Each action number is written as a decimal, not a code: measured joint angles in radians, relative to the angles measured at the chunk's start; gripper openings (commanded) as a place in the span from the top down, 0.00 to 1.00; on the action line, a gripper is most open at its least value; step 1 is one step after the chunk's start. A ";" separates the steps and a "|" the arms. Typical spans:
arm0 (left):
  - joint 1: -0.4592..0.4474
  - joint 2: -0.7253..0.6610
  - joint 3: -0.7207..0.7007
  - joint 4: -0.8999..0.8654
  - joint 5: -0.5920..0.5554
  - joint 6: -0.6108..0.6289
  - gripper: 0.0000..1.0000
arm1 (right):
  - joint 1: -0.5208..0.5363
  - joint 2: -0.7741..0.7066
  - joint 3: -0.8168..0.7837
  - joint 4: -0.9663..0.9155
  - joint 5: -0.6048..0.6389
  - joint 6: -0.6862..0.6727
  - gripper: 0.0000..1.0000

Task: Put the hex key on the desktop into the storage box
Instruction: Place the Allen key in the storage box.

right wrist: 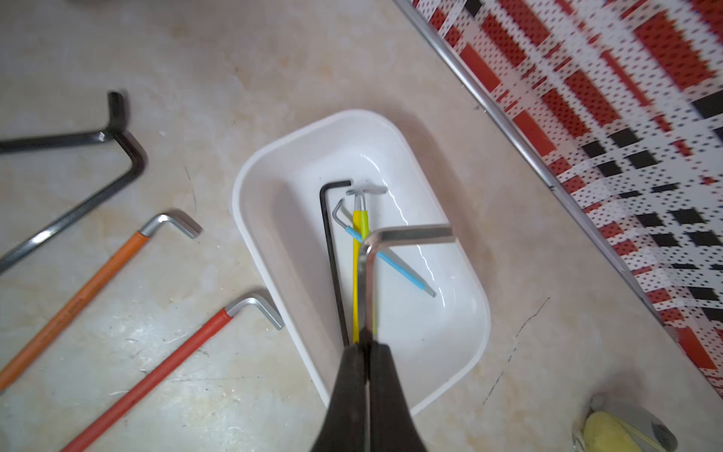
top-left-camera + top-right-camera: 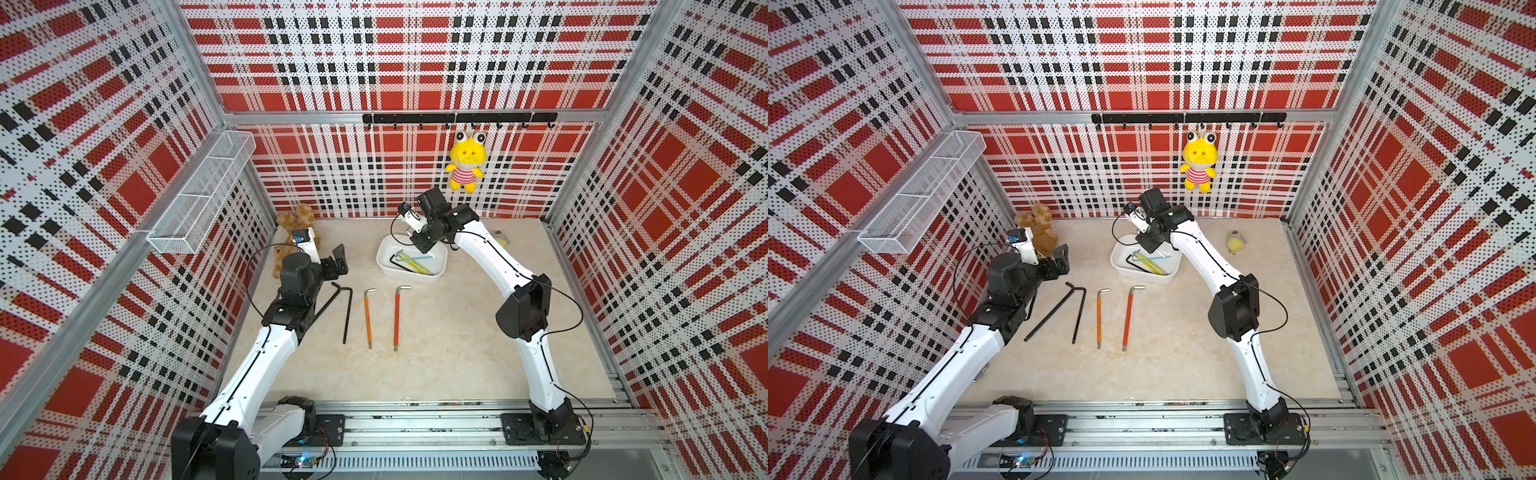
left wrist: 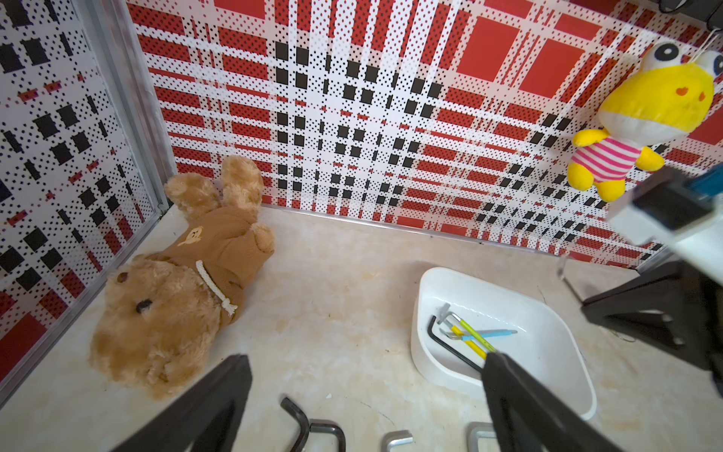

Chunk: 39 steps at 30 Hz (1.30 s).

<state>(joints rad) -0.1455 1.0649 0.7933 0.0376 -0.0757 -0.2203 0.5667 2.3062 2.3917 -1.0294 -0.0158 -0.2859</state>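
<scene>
Nearest us on the desktop (image 2: pixel 457 365), four keys lie side by side with their bent ends pointing away from us. A slanted black hex key (image 2: pixel 1048 313) runs partly under the left arm, and its bend sits close to that of a straighter black hex key (image 2: pixel 1079 316). Next come an orange hex key (image 2: pixel 368 318) and a red hex key (image 2: pixel 397 318), each apart from its neighbour.

Just beyond the black pair we see the left gripper (image 2: pixel 337 261) above the surface, its jaws spread wide with nothing between them.

Further back stands the storage box (image 2: pixel 409 275), just past the red key's bend. Inside it lie a thin black hex key (image 1: pixel 332 266), a yellow hex key (image 1: pixel 357 281) and a blue hex key (image 1: pixel 395 262). The right gripper (image 1: pixel 365 348) hangs over the tub with its jaws pinched on the shaft of a silver hex key (image 1: pixel 369 266). That key's bent end juts out above the box interior; we cannot tell whether it touches anything below.

Farthest off, a brown teddy bear (image 3: pixel 176 305) lies in the left corner, a yellow frog plush (image 2: pixel 465 164) hangs on the back wall, and a wire basket (image 2: pixel 199 199) is fixed to the left wall
</scene>
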 measured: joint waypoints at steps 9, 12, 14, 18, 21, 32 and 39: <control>0.008 0.000 -0.004 0.008 0.013 -0.001 0.01 | 0.000 0.148 0.044 0.032 -0.002 -0.106 1.00; 0.008 0.002 -0.009 0.014 0.015 -0.002 0.01 | 0.000 0.154 0.047 0.040 -0.003 -0.126 1.00; 0.008 0.003 -0.009 0.015 0.016 -0.002 0.01 | 0.000 0.161 0.051 0.048 -0.005 -0.135 1.00; 0.008 0.007 -0.010 0.016 0.016 -0.002 0.01 | 0.000 0.192 0.054 0.061 -0.010 -0.140 1.00; 0.008 0.007 -0.010 0.018 0.016 -0.002 0.01 | 0.000 0.225 0.054 0.061 -0.018 -0.135 0.87; 0.005 0.007 -0.010 0.021 0.015 -0.003 0.01 | 0.000 0.233 0.047 0.092 -0.032 -0.058 0.37; -0.003 0.006 -0.010 0.021 0.007 -0.002 0.01 | 0.011 -0.003 -0.211 0.141 -0.018 0.106 0.32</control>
<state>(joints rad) -0.1490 1.0714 0.7837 0.0586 -0.0685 -0.2222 0.5777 2.3032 2.1811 -0.8886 -0.0338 -0.1802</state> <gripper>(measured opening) 0.994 0.668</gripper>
